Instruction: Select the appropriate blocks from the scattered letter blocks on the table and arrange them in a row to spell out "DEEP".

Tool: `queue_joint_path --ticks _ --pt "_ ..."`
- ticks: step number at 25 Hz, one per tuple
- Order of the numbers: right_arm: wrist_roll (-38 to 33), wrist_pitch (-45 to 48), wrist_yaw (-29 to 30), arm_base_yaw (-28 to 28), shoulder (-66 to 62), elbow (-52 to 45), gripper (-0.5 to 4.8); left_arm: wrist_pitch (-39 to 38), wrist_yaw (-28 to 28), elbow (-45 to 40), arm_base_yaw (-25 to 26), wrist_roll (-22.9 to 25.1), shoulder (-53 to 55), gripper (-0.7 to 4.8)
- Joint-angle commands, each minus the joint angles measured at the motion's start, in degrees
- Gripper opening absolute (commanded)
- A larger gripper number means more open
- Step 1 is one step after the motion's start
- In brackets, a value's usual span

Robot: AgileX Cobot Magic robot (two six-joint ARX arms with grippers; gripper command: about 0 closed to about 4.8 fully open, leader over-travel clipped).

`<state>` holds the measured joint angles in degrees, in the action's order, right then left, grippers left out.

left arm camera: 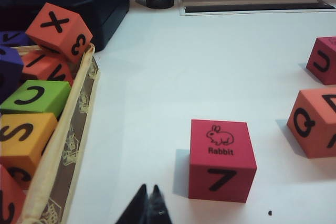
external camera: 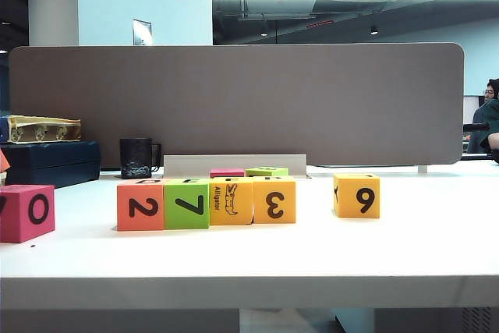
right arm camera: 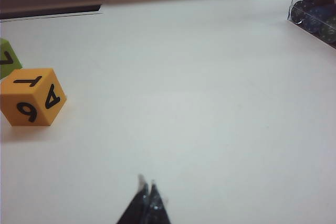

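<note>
Four blocks stand side by side in a row on the white table [external camera: 405, 247]: orange with 2 [external camera: 140, 205], lime green with 7 [external camera: 187, 203], yellow with an alligator [external camera: 231, 201], yellow-orange with 3 [external camera: 274, 200]. Apart from the row are a yellow cube with 9 [external camera: 357, 196] on the right and a magenta cube with 0 [external camera: 27, 212] at far left. Neither arm shows in the exterior view. My left gripper [left arm camera: 149, 187] is shut and empty, hovering near a magenta Rabbit/7 cube [left arm camera: 221, 158]. My right gripper [right arm camera: 146, 183] is shut and empty over bare table, well away from the yellow 9 cube [right arm camera: 32, 95].
A cloth-lined basket [left arm camera: 58, 150] of spare letter cubes sits beside the left gripper. An orange Q cube [left arm camera: 315, 121] and a magenta U cube [left arm camera: 323, 59] lie further off. A black mug [external camera: 136, 157], a dark box [external camera: 47, 163] and a grey partition [external camera: 234, 99] line the back. A clear case [right arm camera: 315, 17] is at far right.
</note>
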<state>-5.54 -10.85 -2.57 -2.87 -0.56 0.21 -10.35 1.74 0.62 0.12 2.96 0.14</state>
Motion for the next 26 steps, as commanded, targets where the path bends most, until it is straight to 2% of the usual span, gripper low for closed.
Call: queue_joint_path --ticks 1,26 --pt "-0.04 0.57 -0.11 -0.07 0.72 -0.15 -0.01 -0.48 -1.05 -0.09 -0.04 0.00 0.00 -0.05" --pt "-0.04 0.52 -0.11 -0.07 0.72 -0.15 -0.01 -0.28 -1.55 -0.09 -0.07 -0.15 0.00 -0.05"
